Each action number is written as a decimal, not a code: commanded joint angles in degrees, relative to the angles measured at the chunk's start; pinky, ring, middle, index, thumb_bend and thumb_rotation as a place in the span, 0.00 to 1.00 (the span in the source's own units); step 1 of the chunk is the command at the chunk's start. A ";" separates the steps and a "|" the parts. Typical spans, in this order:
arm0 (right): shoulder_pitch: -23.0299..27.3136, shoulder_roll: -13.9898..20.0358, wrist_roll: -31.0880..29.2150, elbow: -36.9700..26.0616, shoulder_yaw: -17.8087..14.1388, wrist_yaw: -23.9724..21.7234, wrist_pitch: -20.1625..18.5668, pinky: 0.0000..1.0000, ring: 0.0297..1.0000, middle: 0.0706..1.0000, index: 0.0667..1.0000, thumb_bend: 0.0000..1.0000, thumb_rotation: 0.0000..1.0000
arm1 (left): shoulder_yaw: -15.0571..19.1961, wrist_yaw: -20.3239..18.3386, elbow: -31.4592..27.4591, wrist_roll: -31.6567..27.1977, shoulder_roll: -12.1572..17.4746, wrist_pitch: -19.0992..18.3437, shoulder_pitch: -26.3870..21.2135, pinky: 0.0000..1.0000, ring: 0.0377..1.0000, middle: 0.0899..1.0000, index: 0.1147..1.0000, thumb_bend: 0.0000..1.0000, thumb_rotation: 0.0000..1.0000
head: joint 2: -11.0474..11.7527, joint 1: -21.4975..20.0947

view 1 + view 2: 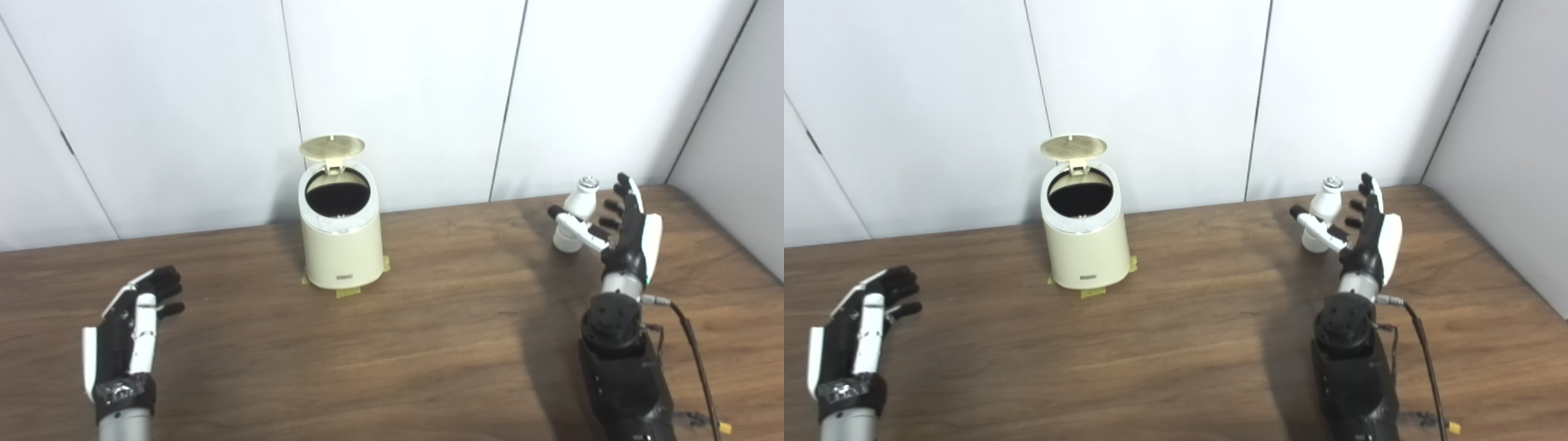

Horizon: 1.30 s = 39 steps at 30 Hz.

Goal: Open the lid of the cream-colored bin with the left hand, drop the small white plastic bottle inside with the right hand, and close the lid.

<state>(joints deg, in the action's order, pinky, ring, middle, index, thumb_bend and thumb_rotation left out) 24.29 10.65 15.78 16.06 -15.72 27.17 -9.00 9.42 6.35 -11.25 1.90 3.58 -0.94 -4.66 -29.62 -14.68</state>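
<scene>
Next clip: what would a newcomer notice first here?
The cream bin stands mid-table near the wall with its lid flipped up and its dark inside showing. At the right, the right hand is spread open near a small white bottle standing on the table, not yet gripping it. The left hand hovers open at the near left.

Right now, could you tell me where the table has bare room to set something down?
A bare patch lies between the cream bin and the right hand. The widest runs in front of the bin, between the left hand and the right forearm. It is crowded at the far right, where the open hand flanks the white bottle.
</scene>
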 commanded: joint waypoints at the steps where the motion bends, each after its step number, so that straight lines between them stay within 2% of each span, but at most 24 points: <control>1: 3.05 1.82 0.20 -0.20 0.04 0.81 1.54 0.70 0.86 0.92 0.91 0.82 0.31 | 0.27 -0.15 -2.60 -0.69 0.65 0.39 -1.37 0.66 0.73 0.70 0.67 0.24 0.73 | -0.01 -0.07; 7: 4.63 2.66 0.34 2.29 0.31 1.63 0.77 0.71 0.84 0.89 0.89 0.82 0.30 | 0.86 -0.99 -4.52 -2.93 1.08 -0.24 -1.21 0.66 0.73 0.70 0.67 0.24 0.71 | 0.05 -0.20; 14: 6.05 3.48 -0.46 6.12 0.34 1.77 1.23 0.65 0.82 0.90 0.88 0.82 0.22 | 1.12 -1.09 -5.76 -3.73 1.74 -0.88 -1.07 0.66 0.71 0.69 0.67 0.25 0.71 | 0.00 -0.31; 24: 7.26 4.80 -0.68 10.08 1.37 2.10 1.89 0.66 0.79 0.86 0.86 0.83 0.22 | 1.42 -1.38 -6.23 -3.91 3.02 -0.45 -1.01 0.64 0.71 0.69 0.67 0.26 0.72 | -0.05 -0.49; 34: 9.00 5.78 -1.14 15.09 2.37 2.27 1.78 0.63 0.75 0.84 0.85 0.81 0.18 | 1.83 -2.03 -7.33 -4.33 3.13 -1.53 -0.71 0.66 0.72 0.70 0.67 0.27 0.73 | -0.24 -0.23; 39: 9.68 6.09 -0.97 17.03 3.12 3.28 2.95 0.60 0.73 0.81 0.83 0.81 0.16 | 1.71 -1.83 -7.65 -4.13 2.68 -1.68 -0.35 0.65 0.71 0.69 0.66 0.26 0.72 | -0.34 -0.05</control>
<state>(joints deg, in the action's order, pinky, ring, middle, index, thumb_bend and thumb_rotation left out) 30.17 15.06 14.28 33.61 -12.88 29.17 -8.50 11.07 4.37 -17.01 -2.34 6.04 -3.37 -3.95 -29.88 -14.77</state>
